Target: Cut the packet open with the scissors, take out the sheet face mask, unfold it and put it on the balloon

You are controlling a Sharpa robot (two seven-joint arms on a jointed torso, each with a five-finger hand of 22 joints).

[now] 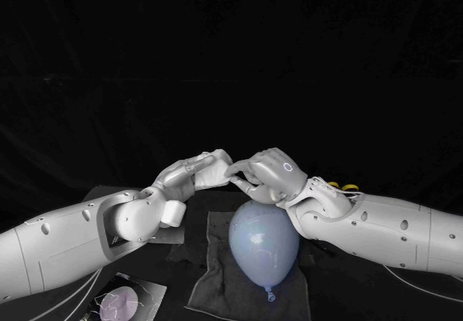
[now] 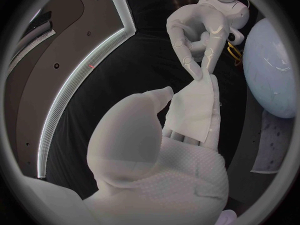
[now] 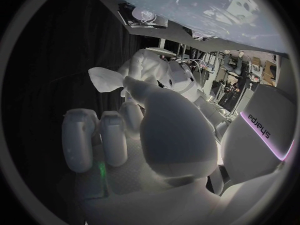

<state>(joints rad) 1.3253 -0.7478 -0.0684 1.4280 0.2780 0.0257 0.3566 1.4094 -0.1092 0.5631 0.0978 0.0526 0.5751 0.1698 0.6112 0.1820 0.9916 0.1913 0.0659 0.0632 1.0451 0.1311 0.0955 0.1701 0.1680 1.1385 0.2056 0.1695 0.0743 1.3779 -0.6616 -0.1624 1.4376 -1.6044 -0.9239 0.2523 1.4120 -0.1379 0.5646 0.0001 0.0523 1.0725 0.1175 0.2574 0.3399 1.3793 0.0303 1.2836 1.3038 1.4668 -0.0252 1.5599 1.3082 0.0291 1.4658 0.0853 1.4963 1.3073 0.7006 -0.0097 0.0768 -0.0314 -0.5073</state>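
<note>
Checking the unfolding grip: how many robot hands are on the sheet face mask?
2. The left robot hand holds the folded sheet face mask; the right robot hand pinches its edge.

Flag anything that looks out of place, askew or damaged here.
Nothing stands out. The folded sheet mask is held between the left hand and the right hand, close by the balloon, which lies intact on its grey cloth. The cloth's near edge is slightly rumpled, nothing more.

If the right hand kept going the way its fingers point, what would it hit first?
The right hand meets the folded face mask it is pinching, then the left hand holding it.
</note>
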